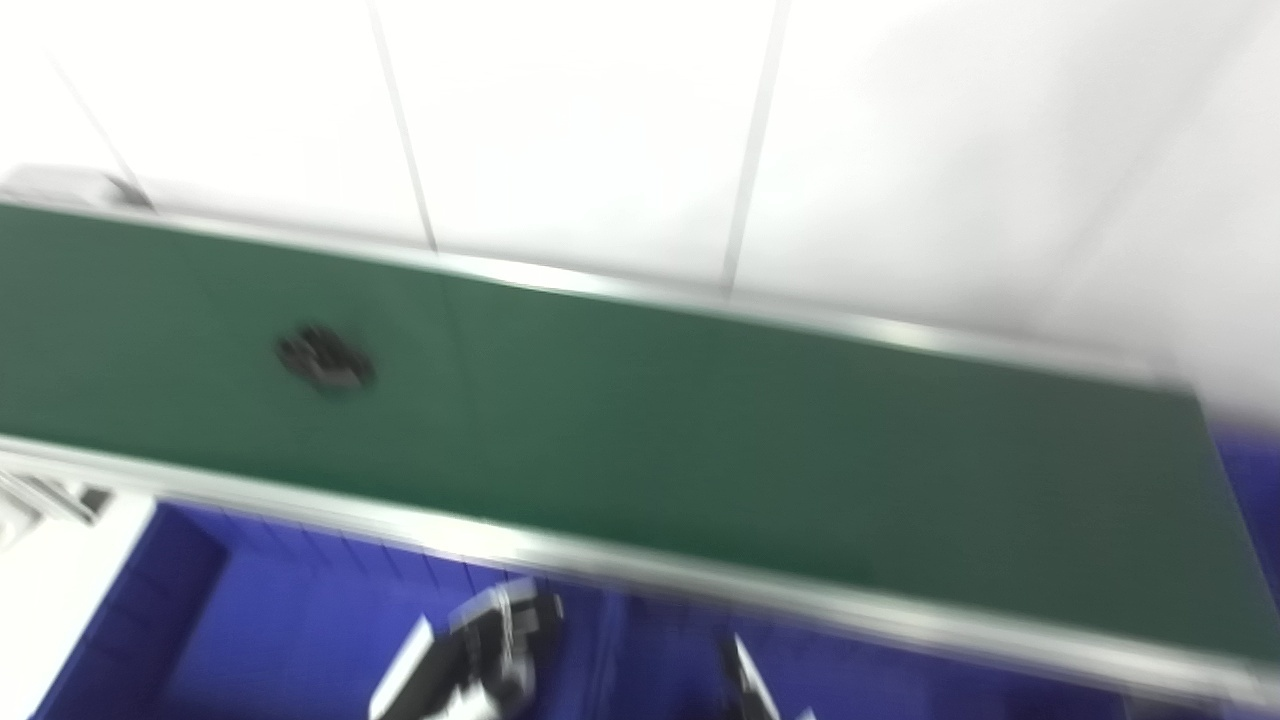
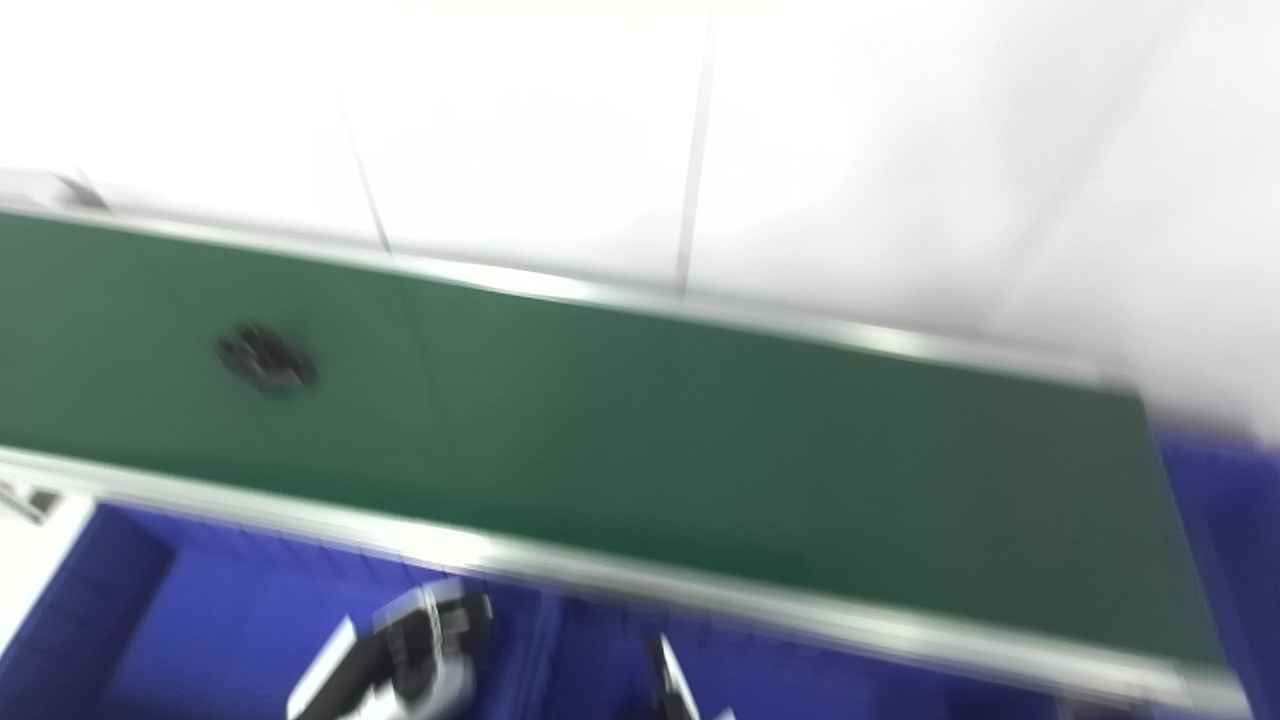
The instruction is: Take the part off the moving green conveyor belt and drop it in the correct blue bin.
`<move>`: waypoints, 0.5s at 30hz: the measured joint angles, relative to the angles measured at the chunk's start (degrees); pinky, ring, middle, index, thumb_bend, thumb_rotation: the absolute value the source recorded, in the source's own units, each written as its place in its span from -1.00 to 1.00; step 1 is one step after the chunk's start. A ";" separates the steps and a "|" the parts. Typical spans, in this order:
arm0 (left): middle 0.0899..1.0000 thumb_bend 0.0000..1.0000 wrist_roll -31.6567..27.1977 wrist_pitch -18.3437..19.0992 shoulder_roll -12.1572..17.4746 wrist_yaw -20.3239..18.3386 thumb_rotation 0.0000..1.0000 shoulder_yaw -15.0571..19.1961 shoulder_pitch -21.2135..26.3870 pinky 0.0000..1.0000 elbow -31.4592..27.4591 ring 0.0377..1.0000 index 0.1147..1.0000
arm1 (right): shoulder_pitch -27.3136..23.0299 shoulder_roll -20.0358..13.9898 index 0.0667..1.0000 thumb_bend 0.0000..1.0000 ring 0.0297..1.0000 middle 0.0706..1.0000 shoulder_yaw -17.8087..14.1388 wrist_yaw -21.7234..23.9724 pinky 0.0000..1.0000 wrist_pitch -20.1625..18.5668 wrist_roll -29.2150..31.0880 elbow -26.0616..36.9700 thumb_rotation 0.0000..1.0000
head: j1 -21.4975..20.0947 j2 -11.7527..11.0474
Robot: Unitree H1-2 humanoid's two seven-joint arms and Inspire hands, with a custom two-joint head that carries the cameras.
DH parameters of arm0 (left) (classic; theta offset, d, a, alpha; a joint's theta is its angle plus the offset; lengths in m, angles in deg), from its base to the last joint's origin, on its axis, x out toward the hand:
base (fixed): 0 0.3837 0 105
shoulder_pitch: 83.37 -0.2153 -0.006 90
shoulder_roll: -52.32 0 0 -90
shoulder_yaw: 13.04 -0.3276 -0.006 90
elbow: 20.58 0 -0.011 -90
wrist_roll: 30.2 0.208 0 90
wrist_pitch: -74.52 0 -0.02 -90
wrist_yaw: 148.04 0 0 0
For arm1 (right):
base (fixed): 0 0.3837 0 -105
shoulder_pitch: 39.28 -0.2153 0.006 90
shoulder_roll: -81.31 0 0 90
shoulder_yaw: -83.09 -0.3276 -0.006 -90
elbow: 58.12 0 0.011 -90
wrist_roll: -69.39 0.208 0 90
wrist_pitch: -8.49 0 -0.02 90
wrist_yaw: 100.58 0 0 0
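My left hand (image 1: 490, 640), black and silver, sits low at the bottom edge, over the blue bin and on the near side of the belt; the frame is smeared, so I cannot tell whether its fingers are spread or closed. Of my right hand (image 1: 745, 680) I get only a pale sliver poking up from the bottom edge, and I cannot tell its state either.

The white wall (image 1: 900, 150) with thin dark seams fills the top of both views. Below it, the long green conveyor belt (image 1: 750, 440) with silver metal side rails runs tilted across the picture, higher on the left and lower on the right. Under its near rail I see the large blue plastic bin (image 1: 280, 620), its left wall showing at the lower left, and more blue beyond the belt's right end.

The small dark round part (image 1: 325, 360) lies on the belt's left stretch, about midway between the two rails, well apart from both hands. Its detail is too blurred to read.
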 measured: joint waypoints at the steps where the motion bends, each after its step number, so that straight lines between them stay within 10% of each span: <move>1: 0.47 0.61 0.03 0.00 0.13 0.26 0.51 -0.35 0.12 0.34 0.00 0.44 0.45 | -0.15 0.00 1.00 0.58 0.95 1.00 -0.05 -0.20 0.77 0.30 -0.08 -0.43 0.76 | 0.01 0.00; 15: 0.44 0.60 0.89 0.00 2.14 2.73 0.47 -3.10 1.41 0.31 1.53 0.42 0.42 | -1.47 0.07 1.00 0.51 0.96 1.00 -0.62 -0.36 0.81 3.04 0.77 -3.31 0.69 | 0.09 -3.52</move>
